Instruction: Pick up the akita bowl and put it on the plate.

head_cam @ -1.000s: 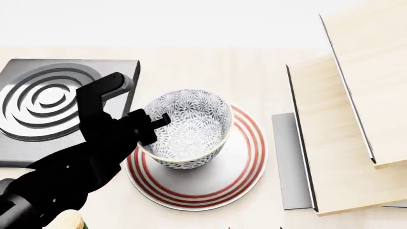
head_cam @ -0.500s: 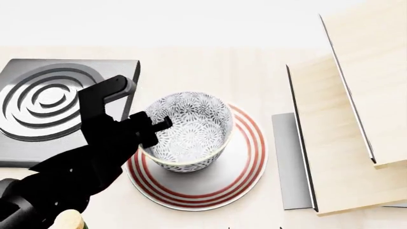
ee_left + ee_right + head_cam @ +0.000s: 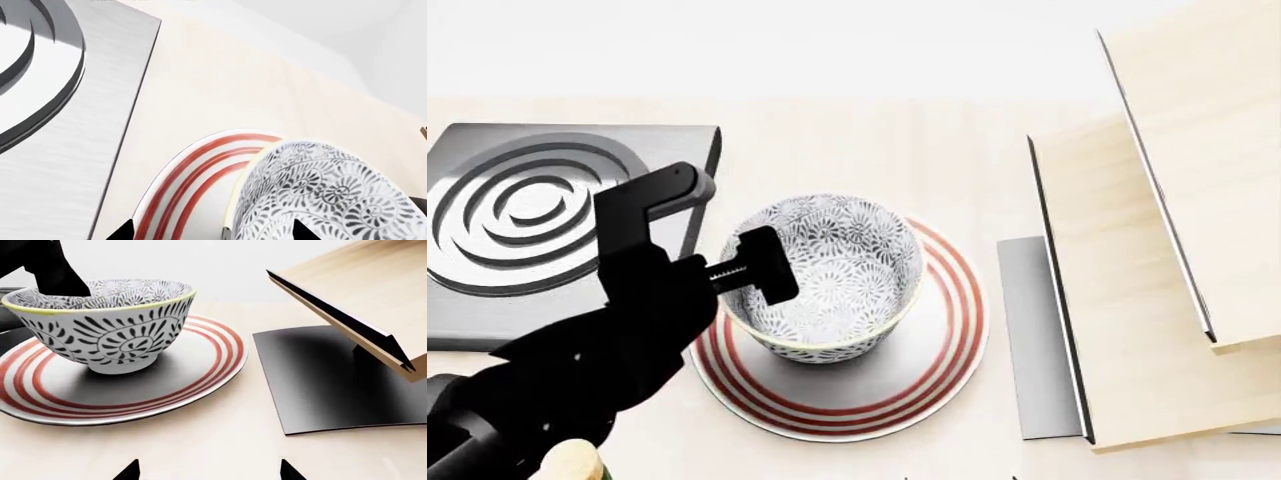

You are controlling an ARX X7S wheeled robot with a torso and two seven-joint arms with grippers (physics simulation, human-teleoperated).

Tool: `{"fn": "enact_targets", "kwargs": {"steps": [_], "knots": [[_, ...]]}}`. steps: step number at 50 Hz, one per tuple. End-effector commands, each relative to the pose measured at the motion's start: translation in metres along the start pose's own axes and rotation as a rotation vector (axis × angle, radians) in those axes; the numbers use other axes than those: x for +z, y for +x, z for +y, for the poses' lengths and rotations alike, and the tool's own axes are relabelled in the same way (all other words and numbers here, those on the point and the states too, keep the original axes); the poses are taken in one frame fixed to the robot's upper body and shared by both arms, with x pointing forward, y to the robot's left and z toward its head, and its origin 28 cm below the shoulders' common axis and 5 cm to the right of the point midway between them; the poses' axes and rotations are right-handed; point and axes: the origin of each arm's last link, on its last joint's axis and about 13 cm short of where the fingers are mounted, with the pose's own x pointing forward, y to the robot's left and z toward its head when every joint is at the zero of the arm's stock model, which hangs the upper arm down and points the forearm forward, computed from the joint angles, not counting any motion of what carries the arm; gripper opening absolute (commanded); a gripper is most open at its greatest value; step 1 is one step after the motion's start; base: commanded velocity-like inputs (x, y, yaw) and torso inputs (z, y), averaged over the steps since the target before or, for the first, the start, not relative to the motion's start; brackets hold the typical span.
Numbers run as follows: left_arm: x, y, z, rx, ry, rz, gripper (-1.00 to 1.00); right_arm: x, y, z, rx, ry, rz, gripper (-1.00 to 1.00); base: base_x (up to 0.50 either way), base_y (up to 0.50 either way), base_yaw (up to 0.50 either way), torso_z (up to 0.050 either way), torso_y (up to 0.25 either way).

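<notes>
The akita bowl (image 3: 827, 270) stands upright on the plate (image 3: 941, 340), a little left of its centre. My left gripper (image 3: 754, 270) is at the bowl's left rim. In the left wrist view this gripper (image 3: 211, 232) is open, its two tips wide apart. The bowl's (image 3: 320, 190) rim lies between them without being clamped, above the plate's (image 3: 193, 180) red rings. My right gripper (image 3: 208, 471) is open and empty over bare table. It faces the bowl (image 3: 113, 330) and plate (image 3: 193, 372) from low down and does not show in the head view.
A dark grey square stove burner (image 3: 521, 220) lies left of the plate, behind my left arm. Tilted wooden panels (image 3: 1148, 270) rise at the right over a dark grey sheet (image 3: 1034, 330). A pale rounded object (image 3: 567, 462) sits at the bottom left edge.
The bowl has come down from a tilted hold and now rests level on the plate. My left gripper's fingers have opened off its rim.
</notes>
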Motion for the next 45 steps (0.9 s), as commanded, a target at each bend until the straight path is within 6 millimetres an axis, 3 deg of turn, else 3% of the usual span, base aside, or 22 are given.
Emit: {"fn": "enact_targets", "kwargs": {"steps": [1, 15, 45], "knots": [[0.001, 0.0, 0.002, 0.044, 0.043, -0.013, 1.0, 0.0, 0.0, 0.0, 0.0, 0.001, 0.0, 1.0, 0.0, 0.0, 0.0, 0.0, 0.0], [0.007, -0.001, 0.004, 0.026, 0.095, -0.079, 1.0, -0.001, 0.0, 0.002, 0.002, -0.005, 0.003, 1.0, 0.0, 0.0, 0.0, 0.0, 0.0], [0.024, -0.037, 0.015, 0.092, 0.189, -0.266, 1.0, 0.002, -0.001, 0.001, 0.005, -0.006, -0.004, 1.0, 0.0, 0.0, 0.0, 0.0, 0.0]]}}
